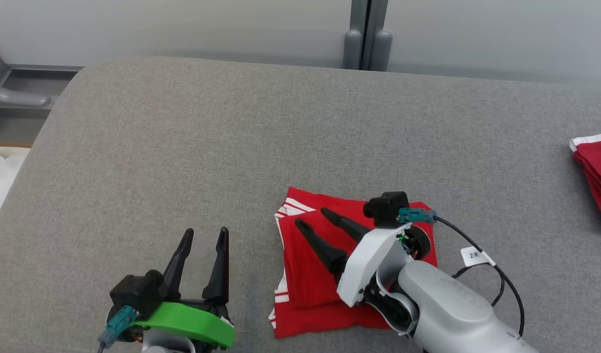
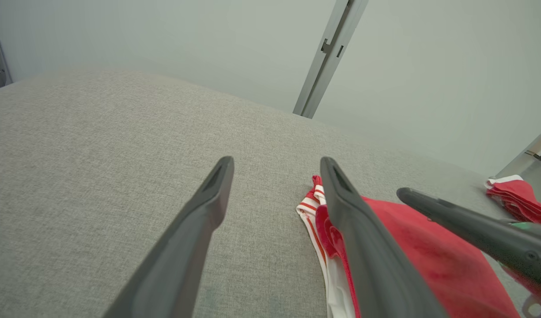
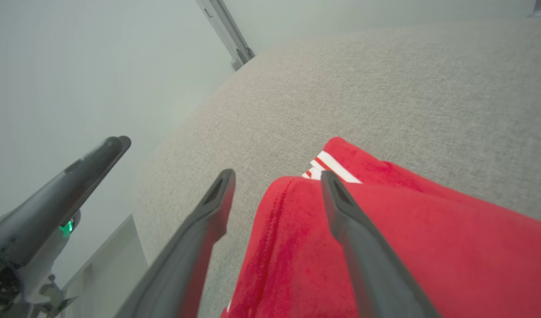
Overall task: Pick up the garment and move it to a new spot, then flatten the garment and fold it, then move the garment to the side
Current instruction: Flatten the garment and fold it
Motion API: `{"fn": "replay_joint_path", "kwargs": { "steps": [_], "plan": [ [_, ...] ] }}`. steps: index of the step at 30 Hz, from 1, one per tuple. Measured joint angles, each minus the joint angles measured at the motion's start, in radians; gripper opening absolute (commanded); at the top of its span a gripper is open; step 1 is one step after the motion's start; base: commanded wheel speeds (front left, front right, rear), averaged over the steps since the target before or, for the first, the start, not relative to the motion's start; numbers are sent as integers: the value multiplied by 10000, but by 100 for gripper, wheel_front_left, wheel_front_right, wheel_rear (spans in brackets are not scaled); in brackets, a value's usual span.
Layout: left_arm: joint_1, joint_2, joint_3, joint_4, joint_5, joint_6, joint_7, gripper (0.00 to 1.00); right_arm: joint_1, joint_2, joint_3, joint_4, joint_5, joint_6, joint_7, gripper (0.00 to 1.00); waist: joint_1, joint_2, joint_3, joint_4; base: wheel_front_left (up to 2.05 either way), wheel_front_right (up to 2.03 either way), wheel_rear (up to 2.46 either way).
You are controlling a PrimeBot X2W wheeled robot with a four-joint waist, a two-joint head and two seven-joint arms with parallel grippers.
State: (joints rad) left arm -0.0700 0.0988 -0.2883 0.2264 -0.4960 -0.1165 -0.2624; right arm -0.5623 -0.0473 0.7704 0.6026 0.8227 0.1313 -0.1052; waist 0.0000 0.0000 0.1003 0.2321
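The folded red garment (image 1: 305,294) lay at six o'clock on the grey desk (image 1: 182,147). Our right jaws stood spread above it, pinching nothing; our left jaws stood spread at seven o'clock. To shift it sideways well, we judged both should pinch all layers together.

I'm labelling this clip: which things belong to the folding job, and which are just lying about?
Job: folded garment; right gripper, open over it; left gripper, open beside it.
Lying about: other red garment, far right on the table.
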Motion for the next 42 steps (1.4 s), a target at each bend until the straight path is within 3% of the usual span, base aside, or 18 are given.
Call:
{"fn": "replay_joint_path", "kwargs": {
  "steps": [5, 13, 24, 31, 42],
  "plan": [
    [0, -79, -6, 0, 61, -38, 0, 100, -392, -4, -424, 525, -637, 0, -800, 100, 0, 0, -17, -225, 0, 0, 0],
    [-6, -148, -96, 25, 226, -67, 0, 100, -598, -12, -2663, 1083, -2982, 0, -1513, 100, 0, 0, -127, -682, 0, 0, 0],
    [8, -322, 276, 96, 616, -61, 0, 100, 1996, -21, -6307, -1170, -6015, 0, -1565, 100, 0, 0, -546, -1303, 0, 0, 0],
    [698, -420, 941, 12, 869, -21, 0, 100, 3845, -21, -7390, -2387, -6646, 0, -1565, 100, 0, 0, -996, -1545, 0, 0, 0],
    [1733, -466, 1691, -339, 1333, 23, 0, 100, 5076, -17, -7875, -2987, -6427, 0, -1565, 100, 0, 0, -1306, -1888, 0, 0, 0]
  ]
}}
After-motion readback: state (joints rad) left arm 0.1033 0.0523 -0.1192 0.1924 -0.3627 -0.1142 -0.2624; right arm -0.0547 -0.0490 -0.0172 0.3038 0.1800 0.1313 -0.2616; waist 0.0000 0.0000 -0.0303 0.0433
